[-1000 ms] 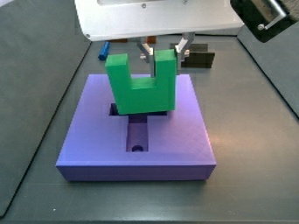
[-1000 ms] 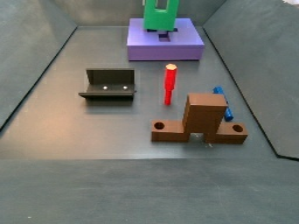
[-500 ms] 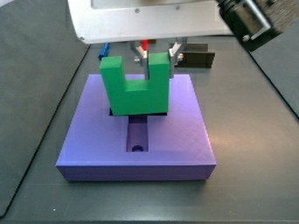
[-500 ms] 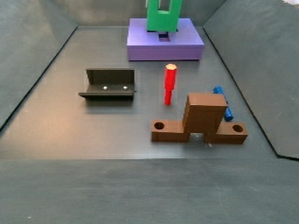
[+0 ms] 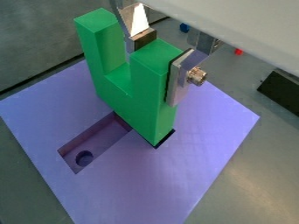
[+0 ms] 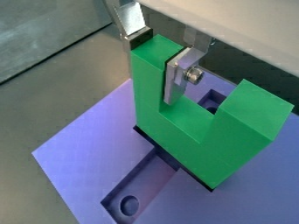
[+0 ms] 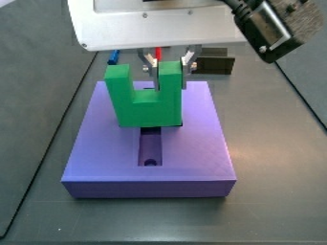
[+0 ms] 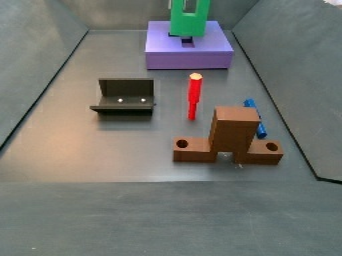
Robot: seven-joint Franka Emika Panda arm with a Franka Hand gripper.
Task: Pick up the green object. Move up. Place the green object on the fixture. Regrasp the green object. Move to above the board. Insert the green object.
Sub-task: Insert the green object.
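The green object (image 7: 141, 99) stands upright with its two prongs pointing up. Its base hovers just over the cross-shaped recess of the purple board (image 7: 192, 153). My gripper (image 7: 171, 63) is shut on one prong from above. Both wrist views show silver fingers (image 5: 181, 77) (image 6: 179, 77) pressed flat against that prong of the green object (image 5: 126, 83) (image 6: 193, 131), above the board (image 5: 205, 153) (image 6: 76, 166). In a side view the green object (image 8: 187, 18) hovers over the board (image 8: 189, 52) at the far end. The fixture (image 8: 124, 97) stands empty on the floor, well apart from the board.
A thin red post (image 8: 195, 95) stands upright mid-floor. A brown upright block (image 8: 233, 132) on a base plate sits beside it, with a small blue piece (image 8: 258, 120) behind. A slot with a round hole (image 5: 82, 158) runs from the recess. Dark sloped walls surround the floor.
The gripper has carried the green object slightly downward and sideways, so its base now hovers lower over the board's recess. The grip on the prong is unchanged.
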